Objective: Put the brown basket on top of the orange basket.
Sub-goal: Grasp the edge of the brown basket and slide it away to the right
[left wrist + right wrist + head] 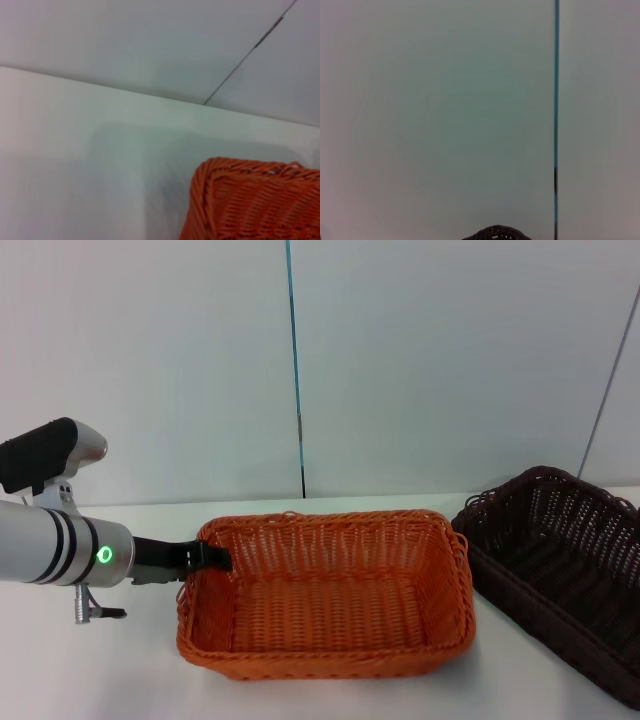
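Left gripper (212, 558) sat at the left short rim of the orange basket (330, 600), dark fingers reaching over the braided edge, one tip inside the basket and against the rim. Looked clamped on that rim, though the gap between the fingers could not be read with certainty. Left arm (60, 548) stretched in from the left, low over the white table (120, 680), with a green light lit on its silver body.

Orange basket stood flat in the middle of the table, mouth up. Brown basket (565, 575) lay to its right, tilted, near corner just beside the orange one's right rim, far end cut off by the picture's edge. Not stacked.

Open table to the left and in front of the orange basket; white wall (420, 360) close behind both.

Right gripper out of sight; only a sliver of brown basket rim (496, 233) in the right wrist view. Orange corner (250, 200) in the left wrist view.
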